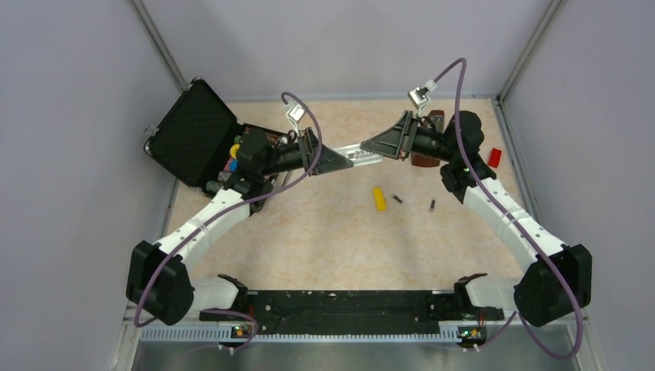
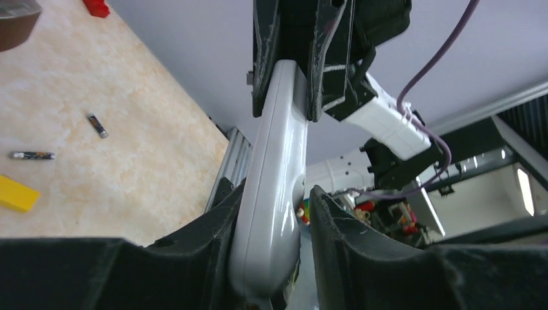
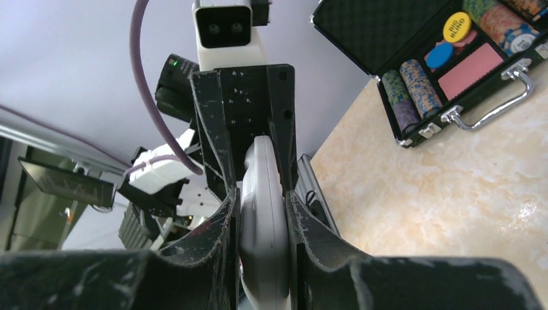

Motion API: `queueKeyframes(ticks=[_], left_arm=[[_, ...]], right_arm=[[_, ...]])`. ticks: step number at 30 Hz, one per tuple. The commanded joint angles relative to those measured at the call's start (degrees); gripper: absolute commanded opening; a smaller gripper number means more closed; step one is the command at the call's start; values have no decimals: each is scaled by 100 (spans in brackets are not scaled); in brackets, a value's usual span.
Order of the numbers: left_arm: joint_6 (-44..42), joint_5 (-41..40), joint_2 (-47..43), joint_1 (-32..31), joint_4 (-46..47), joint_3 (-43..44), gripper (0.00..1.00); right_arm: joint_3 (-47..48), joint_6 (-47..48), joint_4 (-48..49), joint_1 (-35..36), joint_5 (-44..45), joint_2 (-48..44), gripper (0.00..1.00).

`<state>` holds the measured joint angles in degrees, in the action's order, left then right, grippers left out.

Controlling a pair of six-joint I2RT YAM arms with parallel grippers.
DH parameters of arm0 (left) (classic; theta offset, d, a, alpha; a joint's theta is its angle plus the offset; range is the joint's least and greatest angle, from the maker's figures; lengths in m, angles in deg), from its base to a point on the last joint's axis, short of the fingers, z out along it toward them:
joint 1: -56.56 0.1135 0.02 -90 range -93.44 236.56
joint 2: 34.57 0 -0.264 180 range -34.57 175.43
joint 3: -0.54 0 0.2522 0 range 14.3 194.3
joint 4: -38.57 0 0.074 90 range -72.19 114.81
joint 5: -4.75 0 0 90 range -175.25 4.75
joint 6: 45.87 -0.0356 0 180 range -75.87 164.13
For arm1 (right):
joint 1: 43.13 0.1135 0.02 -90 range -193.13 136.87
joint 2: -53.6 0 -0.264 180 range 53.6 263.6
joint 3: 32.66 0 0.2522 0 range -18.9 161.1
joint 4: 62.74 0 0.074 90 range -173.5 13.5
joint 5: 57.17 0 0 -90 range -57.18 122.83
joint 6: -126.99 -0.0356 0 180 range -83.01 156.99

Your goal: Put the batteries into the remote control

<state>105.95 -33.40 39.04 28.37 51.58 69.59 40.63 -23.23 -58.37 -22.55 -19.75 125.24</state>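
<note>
Beige tabletop [image 1: 324, 239] lies under the raised remote control [image 1: 363, 158]. The right gripper [image 3: 260, 200] clamps one end and the left gripper [image 2: 278, 194] loosely brackets the other. The batteries [image 1: 398, 199] lie below the remote.

Beige table [image 1: 332, 247]: yellow block [image 1: 378, 198] and two batteries [image 1: 398, 199] [image 1: 432, 205] mid-table, red block [image 1: 494, 158] right, open black case [image 1: 197, 135] far left

This looks like a robot lab. A left arm [image 1: 205, 224] and a right arm [image 1: 506, 212], both white and black, are bolted to a black rail [image 1: 340, 305] at the near edge of a table [image 1: 324, 232] with a pale stone-look top. Plain grey walls [image 1: 69, 116] and metal posts [image 1: 160, 42] box the table in. A purple cable [image 3: 142, 13] loops off an arm, and a small white camera [image 3: 223, 29] sits on a wrist.
</note>
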Motion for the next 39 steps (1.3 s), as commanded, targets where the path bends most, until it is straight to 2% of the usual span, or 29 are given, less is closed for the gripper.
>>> queueKeyframes(ticks=[1,4,8,10,18,19,20,23,24,27,30,32,37,39], left_arm=[[720,-783,-364,176,965,-303,46],[740,-1049,-528,257,984,-457,52],[589,-1231,-611,279,756,-448,48],[573,-1241,-590,280,751,-460,43],[599,-1189,-334,280,819,-334,4],[596,-1157,-303,279,829,-316,0],[578,-1142,-279,278,826,-297,0],[329,-1209,-283,286,486,-215,0],[130,-1283,-315,280,195,-150,0],[-646,-1696,-433,280,-1055,69,0],[-1053,-1998,-573,280,-1743,165,0],[-1145,-2122,-618,279,-1987,179,0],[-1262,-2216,-626,280,-2161,149,0],[-1263,-2206,-604,281,-2213,189,0]], right_arm=[[-172,-556,721,3,624,-142,0],[-146,-574,719,-1,541,-78,0],[-154,-624,648,1,612,-16,0],[-121,-650,620,-1,596,47,2],[215,-339,26,1,348,314,10],[249,-294,-56,5,335,343,13],[282,-228,-156,-4,327,368,20],[372,33,-683,-54,448,358,60],[363,116,-793,-106,514,322,68],[352,268,-1226,-389,613,204,78],[310,394,-1690,-716,580,72,79],[382,766,-2210,-780,690,-15,75],[545,1617,-3085,-734,1018,-77,53],[565,1649,-3168,-588,1229,-145,49]])
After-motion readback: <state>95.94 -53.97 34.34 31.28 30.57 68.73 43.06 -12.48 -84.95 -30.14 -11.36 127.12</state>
